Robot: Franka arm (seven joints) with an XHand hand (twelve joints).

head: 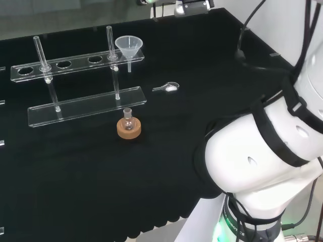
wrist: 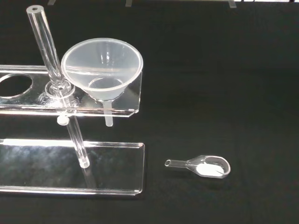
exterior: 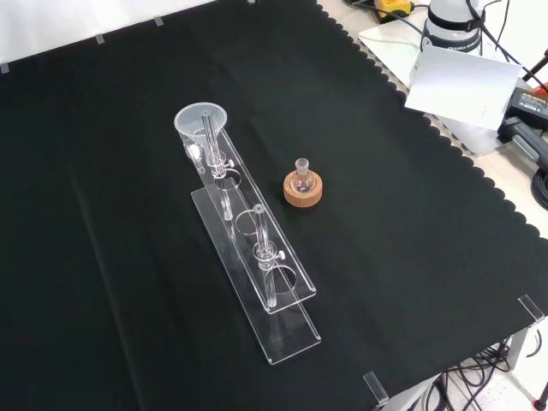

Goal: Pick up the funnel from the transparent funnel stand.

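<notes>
While the funnel (head: 129, 48) sat upright in the end hole of the stand's (head: 75, 66) top shelf, a small flask (head: 128, 119) stood on its cork ring (head: 128, 129) nearby, with a scoop (head: 167, 88) beside. Fingers: cannot tell.

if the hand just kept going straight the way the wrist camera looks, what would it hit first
Probably the funnel seated in the end hole of the transparent funnel stand, which lies nearest the middle of the wrist view. Depth is hard to judge, so the stand's upright rod beside it could be met first.

clear funnel (head: 129, 47), brown cork ring (head: 129, 128), black cloth (head: 75, 161)
</notes>
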